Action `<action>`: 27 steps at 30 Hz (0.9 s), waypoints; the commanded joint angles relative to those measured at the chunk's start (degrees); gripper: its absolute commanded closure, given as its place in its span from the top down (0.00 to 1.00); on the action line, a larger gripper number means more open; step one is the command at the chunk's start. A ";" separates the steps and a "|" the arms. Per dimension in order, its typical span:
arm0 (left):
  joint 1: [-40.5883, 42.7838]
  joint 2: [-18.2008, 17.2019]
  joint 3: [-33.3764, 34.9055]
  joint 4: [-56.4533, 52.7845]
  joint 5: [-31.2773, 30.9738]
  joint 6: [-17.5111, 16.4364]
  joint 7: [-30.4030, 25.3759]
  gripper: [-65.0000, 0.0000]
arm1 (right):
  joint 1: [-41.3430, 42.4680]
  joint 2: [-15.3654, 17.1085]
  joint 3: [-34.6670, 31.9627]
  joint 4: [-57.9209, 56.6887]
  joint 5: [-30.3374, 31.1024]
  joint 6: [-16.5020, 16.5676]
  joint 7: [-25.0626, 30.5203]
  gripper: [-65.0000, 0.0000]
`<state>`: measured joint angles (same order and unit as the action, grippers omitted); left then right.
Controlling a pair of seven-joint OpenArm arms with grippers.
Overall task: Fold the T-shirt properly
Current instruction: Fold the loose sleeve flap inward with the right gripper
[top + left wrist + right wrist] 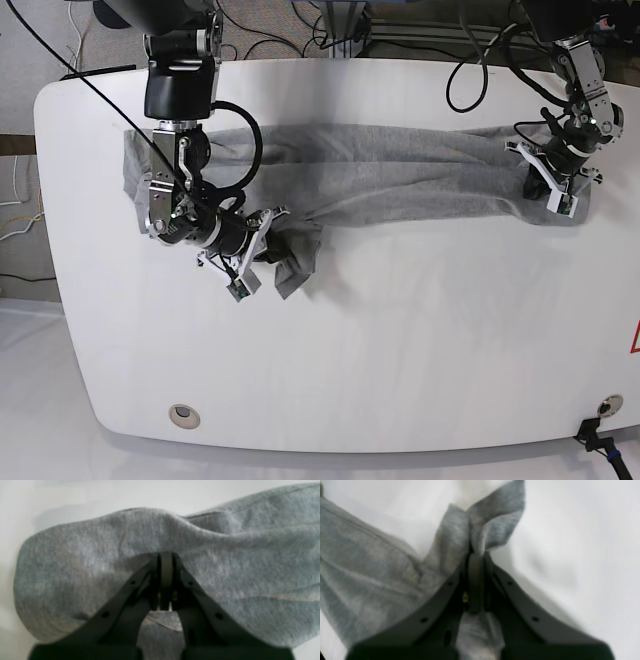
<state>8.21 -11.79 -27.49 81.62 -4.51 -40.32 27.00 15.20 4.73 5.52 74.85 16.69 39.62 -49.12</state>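
The heather-grey T-shirt lies bunched in a long band across the far half of the white table, plain side showing. At its right end my left gripper is shut on the cloth; the left wrist view has the closed jaws of the left gripper in plain sight over the T-shirt. My right gripper is shut on a pinched-up corner near the band's left end. In the right wrist view the right gripper holds a fold of T-shirt that rises from its closed jaws.
The white table stretches toward the front with rounded corners. Round fittings sit near the front left and front right. Black cables trail over the back edge. A red mark shows at the right edge.
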 commanded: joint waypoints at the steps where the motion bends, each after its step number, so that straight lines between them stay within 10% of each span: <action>1: -0.43 -0.74 -0.34 0.88 -0.28 0.32 -0.50 0.00 | 1.55 -0.12 2.09 5.11 1.20 0.38 -2.17 0.00; 12: -0.51 -0.65 -0.16 0.70 -0.10 0.32 -0.50 0.00 | -7.16 -0.56 3.32 26.21 1.29 0.38 -18.35 0.00; 27: -0.51 -0.65 -0.16 0.62 0.07 0.32 -0.50 0.00 | -21.31 -3.55 3.14 32.18 1.29 0.38 -18.88 0.00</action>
<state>8.08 -11.66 -27.42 81.58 -4.29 -40.32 26.98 -6.90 0.89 8.56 106.06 17.17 39.94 -69.21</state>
